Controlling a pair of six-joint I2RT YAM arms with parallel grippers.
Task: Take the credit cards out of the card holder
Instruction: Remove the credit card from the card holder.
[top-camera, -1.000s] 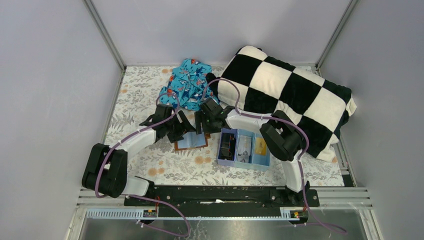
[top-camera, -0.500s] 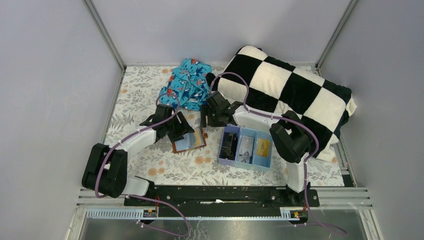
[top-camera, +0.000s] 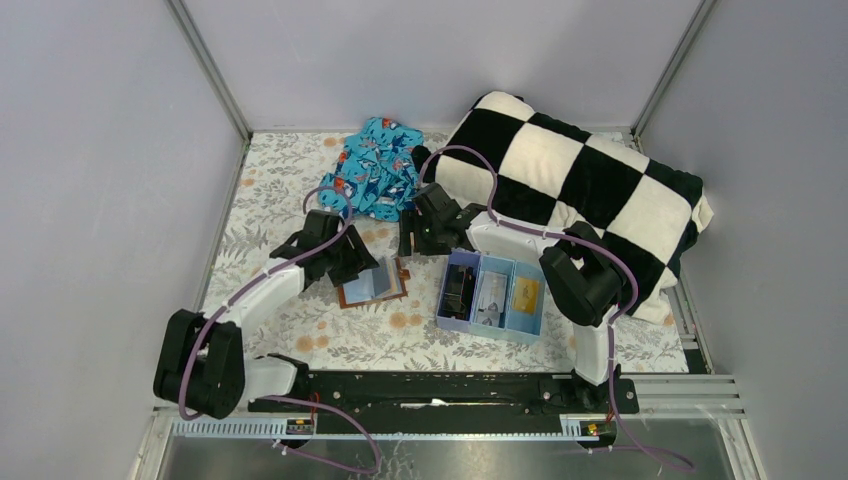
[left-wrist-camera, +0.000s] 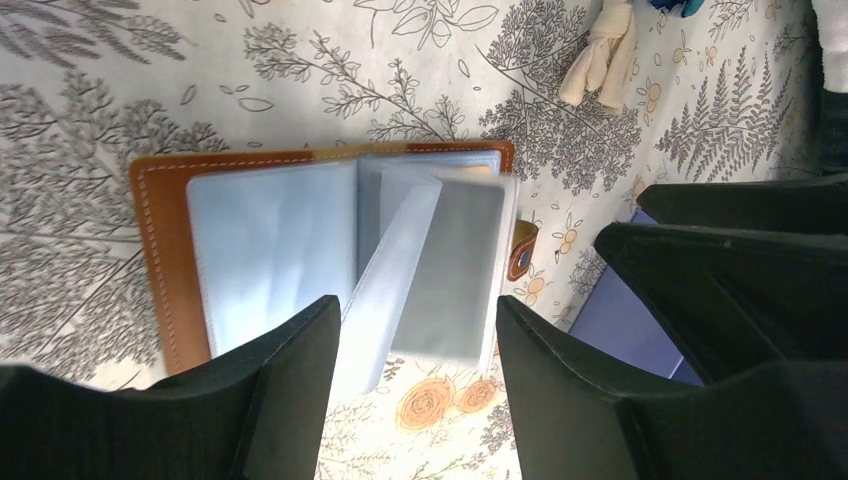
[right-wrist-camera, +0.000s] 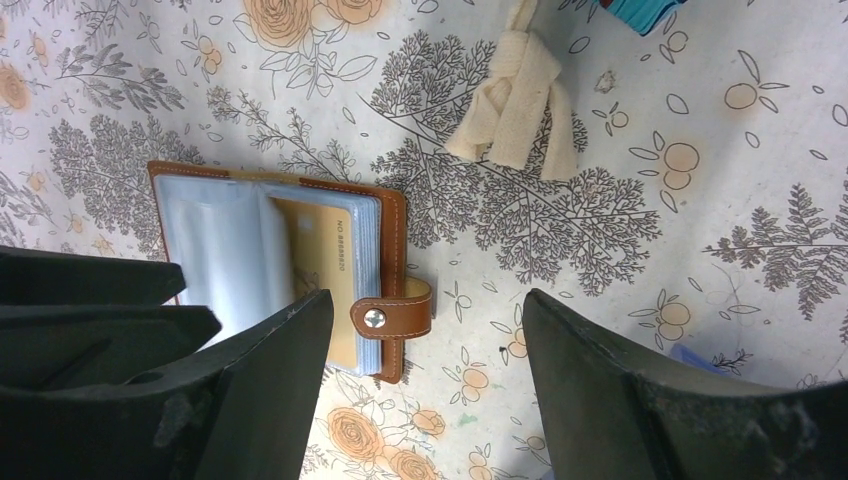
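The brown card holder lies open on the flowered table, its pale blue sleeves up. In the left wrist view the card holder has one sleeve page standing up, and a grey card shows in a sleeve. In the right wrist view an orange-gold card sits in the card holder, beside the clasp tab. My left gripper is partly open over the holder's near edge, the standing page between its fingers. My right gripper is open and empty, just right of the clasp.
A light blue three-compartment tray stands right of the holder, with a dark item and a gold item inside. A checkered pillow, a blue patterned cloth and a cream fabric strip lie behind.
My right gripper has drawn back from the holder toward the pillow. My left arm has pulled left, and the holder has shifted slightly left with it.
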